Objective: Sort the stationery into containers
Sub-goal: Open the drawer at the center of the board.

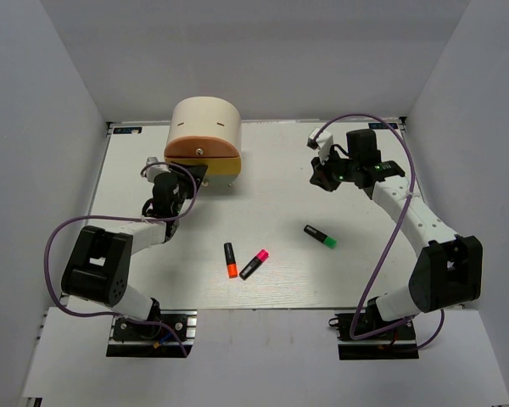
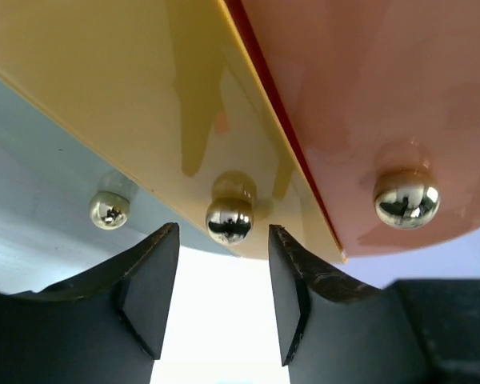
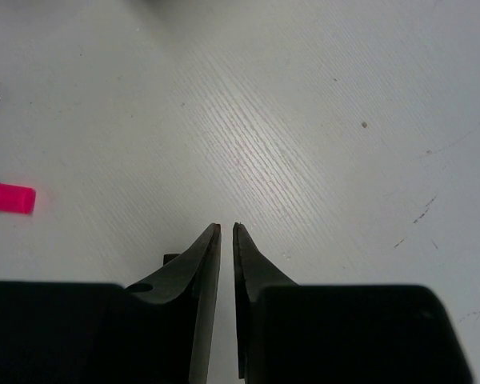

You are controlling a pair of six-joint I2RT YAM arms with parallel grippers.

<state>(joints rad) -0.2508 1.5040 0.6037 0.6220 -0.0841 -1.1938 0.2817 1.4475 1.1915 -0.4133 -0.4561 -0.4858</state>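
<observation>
Top external: orange-cap marker (image 1: 230,259), pink-cap marker (image 1: 254,264), green-cap marker (image 1: 320,236) unsorted on desk (image 1: 280,178); left tool (image 2: 222,272) apart at yellow drawer (image 2: 128,88) knob (image 2: 230,220), right tool (image 3: 226,232) together, empty.

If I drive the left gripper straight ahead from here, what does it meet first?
The small shiny round knob of the yellow drawer front: it sits centred just beyond the left gripper, whose jaws stand open. The exact gap is unclear.

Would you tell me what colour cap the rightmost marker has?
Green; the marker shows best in the top external view.
</observation>
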